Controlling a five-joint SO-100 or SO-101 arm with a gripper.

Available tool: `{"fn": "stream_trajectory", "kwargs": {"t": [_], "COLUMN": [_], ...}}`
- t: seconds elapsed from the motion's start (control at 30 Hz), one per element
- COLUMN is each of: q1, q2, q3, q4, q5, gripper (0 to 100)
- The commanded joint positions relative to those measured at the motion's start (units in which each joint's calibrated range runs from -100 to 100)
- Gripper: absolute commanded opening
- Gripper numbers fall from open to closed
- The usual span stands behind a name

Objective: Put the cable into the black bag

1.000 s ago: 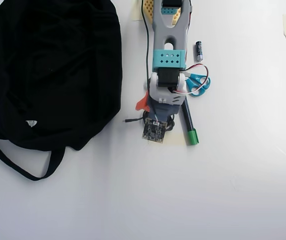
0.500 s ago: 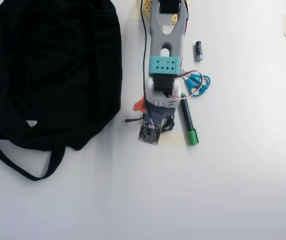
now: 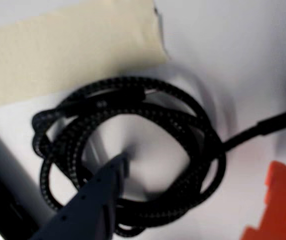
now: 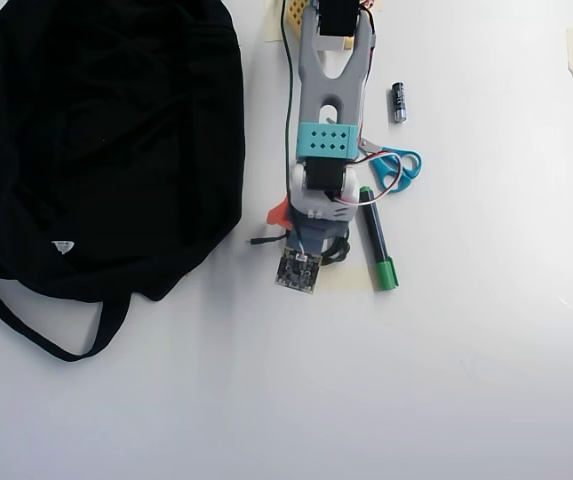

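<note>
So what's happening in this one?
The arm's end effector is down over the coiled cable, open: the grey finger points into the coil's middle and the orange one sits outside it. The cable lies on the table, not lifted. The black bag lies to the left in the overhead view.

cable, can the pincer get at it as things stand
Probably yes: the pincer is open right over the cable, one grey finger inside the coil, the orange one outside. Nothing covers the coil.
</note>
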Motion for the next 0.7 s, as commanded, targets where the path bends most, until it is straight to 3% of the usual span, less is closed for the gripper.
{"fn": "stream_trajectory", "kwargs": {"t": [0.0,0.67], "q1": [0.1,0.1], "q2": [-0.1,-0.1], "q3": [-2.0,-1.1], "q4": [-1.0,0.2], "q5": [0.3,0.3], "gripper": [35,15]}}
